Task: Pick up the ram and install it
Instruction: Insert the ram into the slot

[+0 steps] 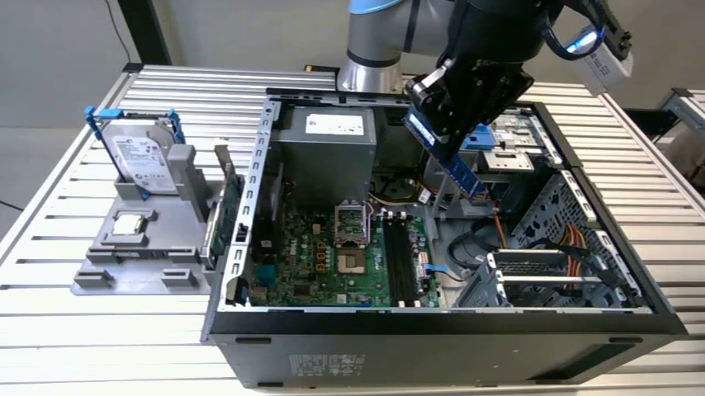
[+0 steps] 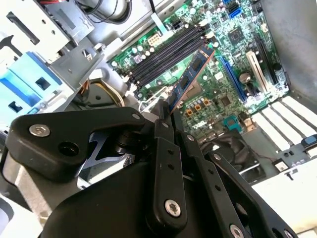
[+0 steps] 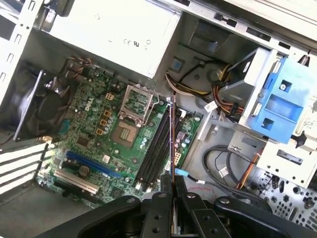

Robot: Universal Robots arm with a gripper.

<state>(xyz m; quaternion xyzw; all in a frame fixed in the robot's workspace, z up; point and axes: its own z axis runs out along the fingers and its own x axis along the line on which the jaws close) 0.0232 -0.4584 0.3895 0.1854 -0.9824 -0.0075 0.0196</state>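
My gripper [image 1: 432, 130] hangs over the open computer case [image 1: 441, 334], shut on the ram [image 1: 454, 165]. The ram is a long dark-blue stick that slants down from the fingers toward the motherboard [image 1: 319, 264]. In the first wrist view it appears nearly edge-on, reaching out from between the black fingers [image 2: 163, 124] [image 3: 163, 191]. The ram [image 2: 192, 72] [image 3: 172, 134] is held in the air above the row of black memory slots [image 1: 399, 260] [image 2: 163, 49] [image 3: 154, 148], without touching them.
A silver hard drive [image 1: 144, 157] in a blue frame stands on a grey holder at the exterior view's left, outside the case. Inside are the power supply [image 1: 325, 136], CPU socket [image 3: 132, 104], a fan [image 3: 39, 106], a blue drive bracket [image 3: 282, 99] and loose cables [image 3: 223, 168].
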